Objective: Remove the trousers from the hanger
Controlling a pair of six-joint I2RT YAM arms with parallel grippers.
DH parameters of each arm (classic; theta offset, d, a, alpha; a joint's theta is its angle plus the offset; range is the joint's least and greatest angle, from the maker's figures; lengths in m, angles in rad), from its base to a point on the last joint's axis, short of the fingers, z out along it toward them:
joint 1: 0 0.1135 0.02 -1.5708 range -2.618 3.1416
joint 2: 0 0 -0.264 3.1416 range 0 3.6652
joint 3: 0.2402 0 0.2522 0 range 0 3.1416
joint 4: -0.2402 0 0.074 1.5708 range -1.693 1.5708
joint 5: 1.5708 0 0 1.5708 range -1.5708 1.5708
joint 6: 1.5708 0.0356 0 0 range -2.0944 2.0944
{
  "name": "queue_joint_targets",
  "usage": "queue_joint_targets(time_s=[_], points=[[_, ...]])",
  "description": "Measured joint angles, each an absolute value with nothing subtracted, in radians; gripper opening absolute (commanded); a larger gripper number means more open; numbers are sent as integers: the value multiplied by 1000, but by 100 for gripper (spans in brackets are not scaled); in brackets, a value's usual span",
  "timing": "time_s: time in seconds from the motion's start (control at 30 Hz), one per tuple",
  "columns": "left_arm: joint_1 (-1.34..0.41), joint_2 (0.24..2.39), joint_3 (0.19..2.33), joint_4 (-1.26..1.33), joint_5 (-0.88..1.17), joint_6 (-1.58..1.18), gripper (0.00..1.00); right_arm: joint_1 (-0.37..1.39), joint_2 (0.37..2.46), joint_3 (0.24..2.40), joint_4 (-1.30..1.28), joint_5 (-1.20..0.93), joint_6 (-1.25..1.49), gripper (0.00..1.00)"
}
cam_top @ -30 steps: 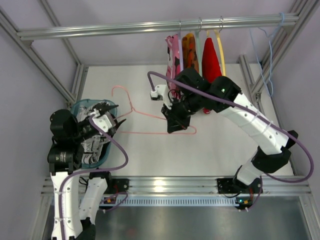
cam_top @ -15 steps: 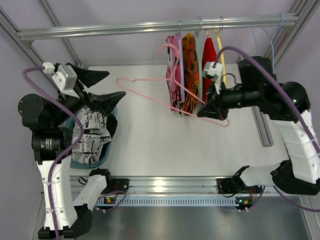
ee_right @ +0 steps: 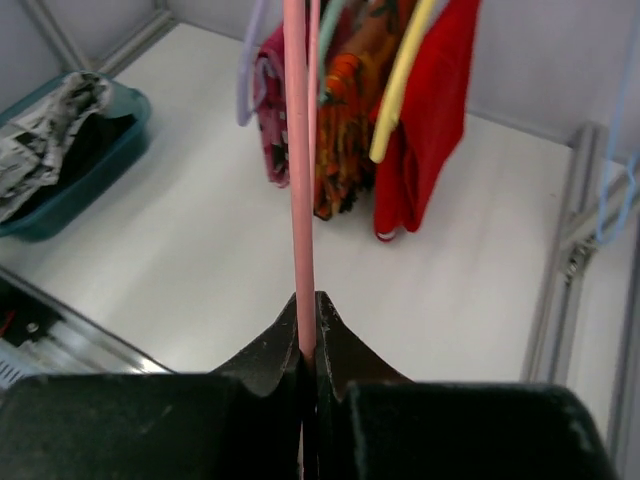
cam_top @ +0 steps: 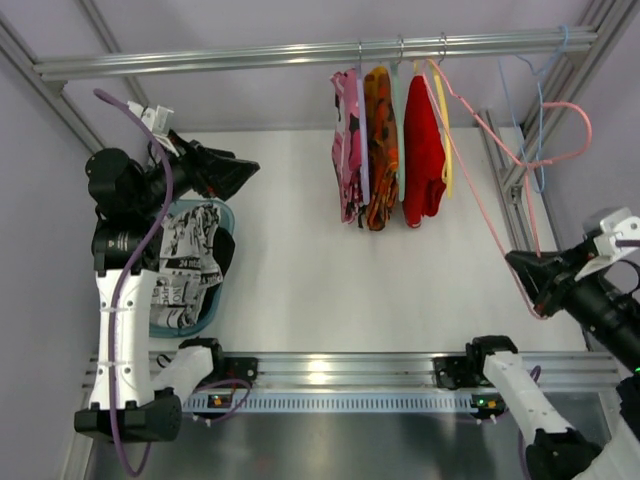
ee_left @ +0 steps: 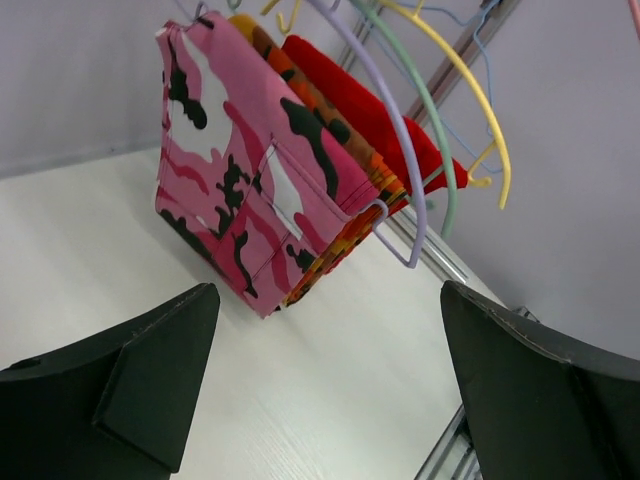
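Salmon-pink hanger (ee_right: 297, 150): bare, slanting up toward the rail (cam_top: 250, 55).
Right fingers (ee_right: 308, 318): clamping its wire, arm reaching level at far right.
Left fingers (cam_top: 228, 175): gaping wide, gripping nothing, arm rearing upright.
Trousers (cam_top: 185, 255): lying heaped in teal basin (cam_top: 196, 324), worktop's (cam_top: 300, 260) left.

Salmon-pink hanger (ee_right: 297, 200), black-on-white newsprint trousers (cam_top: 185, 265)

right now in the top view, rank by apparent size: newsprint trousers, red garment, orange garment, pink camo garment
1. trousers
2. red garment
3. orange garment and pink camo garment: both hang edge-on and look alike, so unranked
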State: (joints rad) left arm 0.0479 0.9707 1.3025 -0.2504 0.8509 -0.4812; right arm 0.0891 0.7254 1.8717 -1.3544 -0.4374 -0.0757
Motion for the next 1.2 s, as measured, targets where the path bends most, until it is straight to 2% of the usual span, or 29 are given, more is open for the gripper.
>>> queue_joint_targets(time_s=[0.13, 0.23, 0.4, 0.6, 0.9, 1.2], points=[[48, 1000, 1316, -341, 829, -437, 98, -43, 605, 1742, -1358, -362, -75, 0], [48, 999, 1312, -403, 782, -392, 98, -112, 593, 1657, -1363, -286, -72, 0], [48, 982, 1312, -513, 716, -312, 98, -149, 666, 1574, -1370, -201, -50, 0], [48, 929, 1277, -615, 652, -211, 98, -150, 858, 1568, -1317, -177, -73, 0], [48, 791, 1201, -690, 583, -150, 98, -181, 1147, 1772, -1234, -201, -161, 0], [48, 782, 1178, -728, 541, -123, 98, -276, 1398, 2021, -1222, -314, -196, 0]])
